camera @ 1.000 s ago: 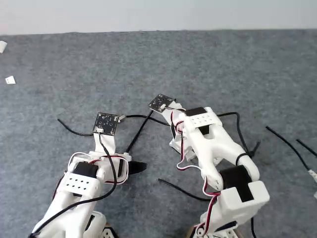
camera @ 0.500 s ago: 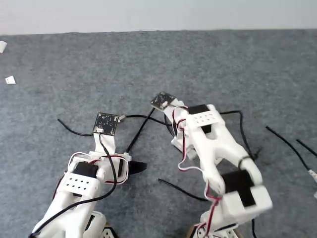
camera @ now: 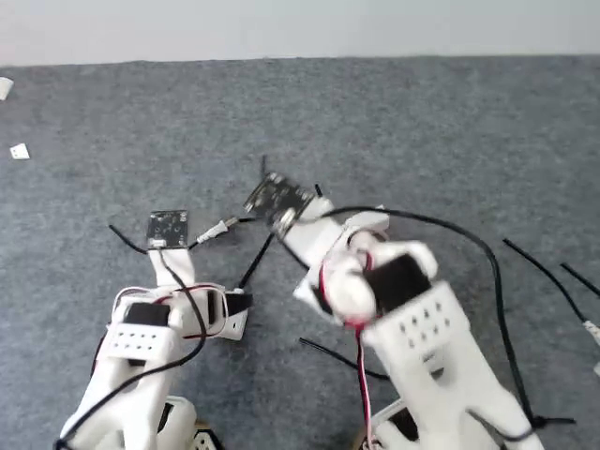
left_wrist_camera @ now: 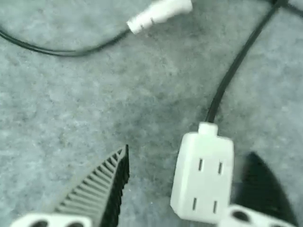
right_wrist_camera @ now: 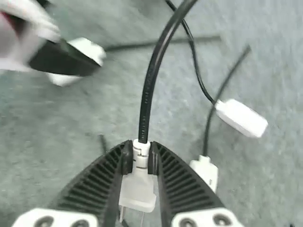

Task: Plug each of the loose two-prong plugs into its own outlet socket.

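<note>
Fingers (right_wrist_camera: 102,184) of R gripper (right_wrist_camera: 138,150): clenched on neck of white two-prong plug (right_wrist_camera: 137,189), prongs at the wrist end, black cord (right_wrist_camera: 150,80) leading away. Likely gripped by the neck so prongs stay free for insertion.
L gripper (left_wrist_camera: 189,153): fingers spread either side of white outlet block (left_wrist_camera: 202,177), prob. to steady it; contact can't be told.
Loose plug (camera: 217,230): high view, 12 o'clock of the block, near, on grey carpet (camera: 422,141).
</note>
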`<state>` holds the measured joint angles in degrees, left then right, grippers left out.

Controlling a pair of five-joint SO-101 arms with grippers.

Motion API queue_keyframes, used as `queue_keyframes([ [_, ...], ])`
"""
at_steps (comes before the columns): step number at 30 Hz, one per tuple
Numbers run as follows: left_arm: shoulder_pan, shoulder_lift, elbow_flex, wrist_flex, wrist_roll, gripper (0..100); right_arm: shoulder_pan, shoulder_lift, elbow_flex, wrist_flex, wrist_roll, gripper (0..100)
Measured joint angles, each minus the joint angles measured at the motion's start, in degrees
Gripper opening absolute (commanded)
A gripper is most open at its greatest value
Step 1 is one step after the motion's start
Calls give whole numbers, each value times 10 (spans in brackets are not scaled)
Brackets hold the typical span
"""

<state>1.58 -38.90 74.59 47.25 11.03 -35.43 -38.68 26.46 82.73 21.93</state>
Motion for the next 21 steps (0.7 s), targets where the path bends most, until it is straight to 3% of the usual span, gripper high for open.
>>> queue_keyframes([
  [4, 3, 90, -63, 0, -28, 149, -47, -21, 0, 9, -25, 9],
  [10, 4, 204, -144, -4, -33, 144, -62, -22, 17, -16, -31, 9],
  [21, 38, 231, -176, 29, -138, 145, -104, -48, 92, -92, -32, 9],
])
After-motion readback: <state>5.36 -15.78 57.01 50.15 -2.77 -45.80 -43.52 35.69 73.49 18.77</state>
